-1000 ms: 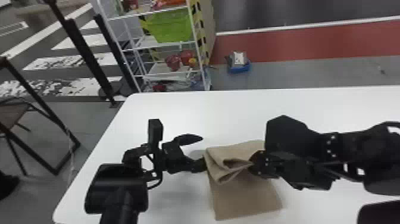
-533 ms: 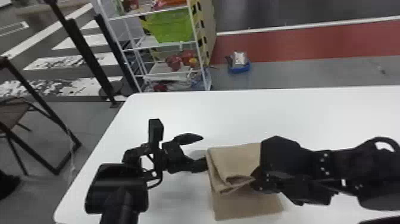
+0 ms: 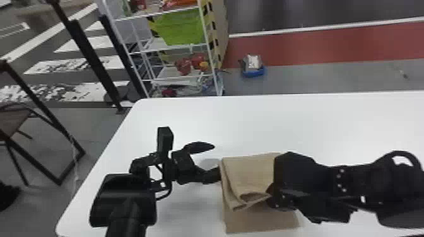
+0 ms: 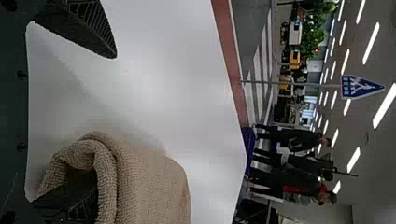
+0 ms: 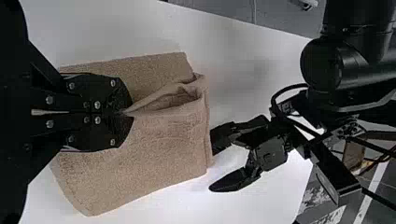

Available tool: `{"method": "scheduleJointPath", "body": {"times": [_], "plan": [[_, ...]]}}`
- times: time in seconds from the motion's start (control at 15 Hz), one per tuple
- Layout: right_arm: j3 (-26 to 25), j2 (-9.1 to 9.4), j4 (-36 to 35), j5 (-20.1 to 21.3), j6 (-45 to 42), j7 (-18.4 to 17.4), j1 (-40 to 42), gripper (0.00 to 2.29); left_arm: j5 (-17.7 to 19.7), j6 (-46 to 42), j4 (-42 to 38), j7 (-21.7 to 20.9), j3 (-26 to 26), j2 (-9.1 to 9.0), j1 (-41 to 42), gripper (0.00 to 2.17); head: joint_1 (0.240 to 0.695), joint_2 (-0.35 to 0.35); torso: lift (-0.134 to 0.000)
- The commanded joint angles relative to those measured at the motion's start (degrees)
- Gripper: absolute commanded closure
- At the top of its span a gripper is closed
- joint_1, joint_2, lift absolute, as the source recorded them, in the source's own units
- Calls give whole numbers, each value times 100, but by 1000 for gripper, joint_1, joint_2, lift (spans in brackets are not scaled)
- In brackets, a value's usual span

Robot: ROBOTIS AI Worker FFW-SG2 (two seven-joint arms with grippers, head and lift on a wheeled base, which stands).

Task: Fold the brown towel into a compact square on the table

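Observation:
In the head view the brown towel (image 3: 249,171) lies on the table with its upper part folded over toward the robot. My left gripper (image 3: 216,161) stands at the towel's left edge with its fingers spread. The left wrist view has that gripper (image 4: 105,123) with one finger tucked inside the looped towel (image 4: 152,182), the other over bare table. At the flap's right side, my right gripper (image 3: 269,193) pinches the edge; in the right wrist view this gripper (image 5: 127,113) is closed on a raised corner of the towel (image 5: 140,149).
The white table (image 3: 284,123) extends behind the towel and to the right. Past its far edge stand a white wire shelf (image 3: 176,50) and a blue item (image 3: 253,71) on the floor. A brown chair (image 3: 15,121) is at the left.
The right gripper has moved down, drawing the flap's pinched edge along and leaving the flap flatter. My left gripper has stayed in place.

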Motion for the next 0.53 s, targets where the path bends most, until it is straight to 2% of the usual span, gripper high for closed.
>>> {"method": "scheduleJointPath", "body": {"times": [0.0, 0.27, 0.47], "plan": [[80, -9, -5, 40, 13, 19, -2, 1288, 4, -12, 0, -9, 4, 9, 6, 43, 695, 289, -134], [194, 0, 101, 216, -5, 19, 24, 1288, 4, -135, 0, -9, -5, 0, 32, 43, 695, 295, -134], [221, 0, 154, 269, -5, 19, 33, 1288, -40, -557, -8, -97, -5, 44, 138, 43, 695, 295, -134]]}}
